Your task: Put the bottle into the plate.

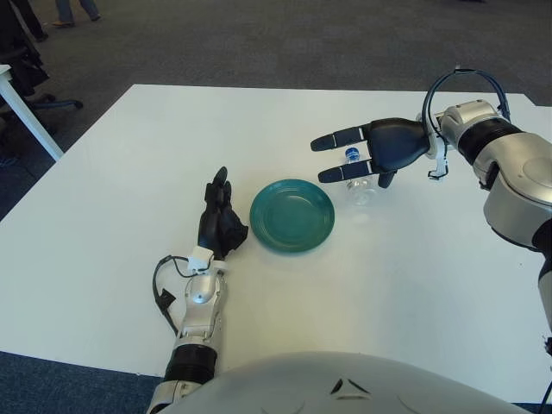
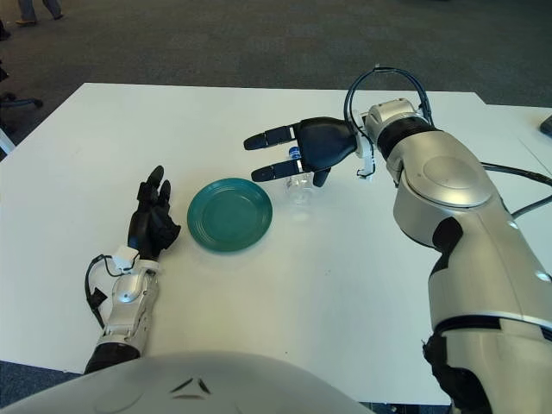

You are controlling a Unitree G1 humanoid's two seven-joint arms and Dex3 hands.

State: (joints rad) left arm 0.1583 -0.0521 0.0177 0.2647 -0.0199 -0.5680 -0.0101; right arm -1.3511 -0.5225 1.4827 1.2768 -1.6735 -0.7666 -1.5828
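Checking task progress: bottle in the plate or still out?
Out. The bottle lies on the table right of the empty green plate, under the right hand, whose fingers are spread.

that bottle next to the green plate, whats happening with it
The robot's right hand is held over a small clear bottle with a blue cap, fingers spread, and does not grip it. The bottle lies on the white table just right of the green plate, which has nothing in it. The left hand shows at the plate's left edge, holding nothing. So the bottle has not yet been picked up.
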